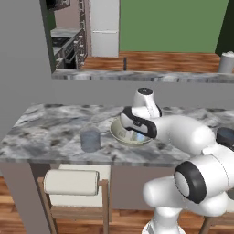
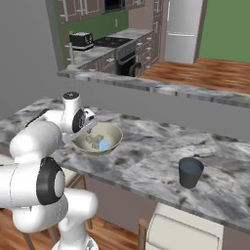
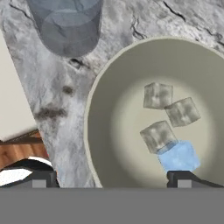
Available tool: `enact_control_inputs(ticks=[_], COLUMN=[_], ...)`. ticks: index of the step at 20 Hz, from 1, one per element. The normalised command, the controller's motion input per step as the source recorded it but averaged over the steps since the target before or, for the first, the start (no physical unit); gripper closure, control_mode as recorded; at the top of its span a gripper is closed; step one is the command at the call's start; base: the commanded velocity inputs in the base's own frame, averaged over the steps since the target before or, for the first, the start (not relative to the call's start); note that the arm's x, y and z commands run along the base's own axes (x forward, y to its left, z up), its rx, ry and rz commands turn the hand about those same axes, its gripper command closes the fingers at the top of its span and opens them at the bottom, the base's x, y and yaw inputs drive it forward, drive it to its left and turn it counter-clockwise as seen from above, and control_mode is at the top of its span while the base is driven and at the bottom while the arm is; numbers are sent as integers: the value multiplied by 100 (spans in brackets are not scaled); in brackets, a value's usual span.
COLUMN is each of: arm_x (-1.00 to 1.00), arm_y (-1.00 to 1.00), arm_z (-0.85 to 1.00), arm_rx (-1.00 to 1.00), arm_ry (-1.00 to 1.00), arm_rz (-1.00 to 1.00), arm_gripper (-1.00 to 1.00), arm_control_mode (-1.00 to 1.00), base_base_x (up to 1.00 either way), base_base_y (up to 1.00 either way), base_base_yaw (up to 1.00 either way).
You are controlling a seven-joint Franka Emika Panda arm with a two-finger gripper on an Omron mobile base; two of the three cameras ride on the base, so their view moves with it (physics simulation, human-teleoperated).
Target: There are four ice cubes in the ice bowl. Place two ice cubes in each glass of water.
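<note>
Poised above the ice bowl (image 3: 105, 127), the gripper (image 3: 111, 177) has its two dark fingertips spread wide apart, one over the counter outside the bowl's rim and the other over the bowl's floor beside the blue cube, with nothing between them. Largest of what matters is the marble counter (image 1: 45, 132), a long slab whose near edge runs in front of the robot; the bowl sits on it close to that near edge, about midway along. It is a wide, shallow, rigid beige dish that looks stable and need not be moved. Next in size, one glass of water (image 1: 90, 140) stands near the front edge just left of the bowl, and the other glass (image 2: 190, 172) stands well apart to the right, also by the front edge; both are upright, smooth, hard tumblers, probably easy to knock if the arm swings low. Smallest are the ice cubes: three pale grey ones (image 3: 158, 95) clustered on the bowl's floor, nearly touching, and a light blue cube (image 3: 179, 156) pressed against the nearest of them. They are likely light, hard and slick, so each should be pinched squarely across two flat opposite faces, taking the outermost first so the fingers have room.
</note>
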Motion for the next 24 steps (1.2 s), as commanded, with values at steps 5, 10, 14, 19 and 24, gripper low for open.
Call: enact_control_inputs(ticks=[5, 10, 14, 19, 24], arm_x=[39, 43, 36, 27, 29], arm_y=[0, 0, 1, 5, 12], arm_z=[-16, -12, -20, -25, -9], arm_rx=[0, 0, 0, 0, 0], arm_ry=[0, 1, 8, 16, 6], arm_rz=[10, 9, 3, 0, 0], arm_gripper=[-100, -100, -100, -100, -100], arm_control_mode=[-100, -100, -100, -100, -100], base_base_x=[0, 0, 0, 0, 0], base_base_y=[0, 0, 0, 0, 0], base_base_yaw=[0, 0, 0, 0, 0])
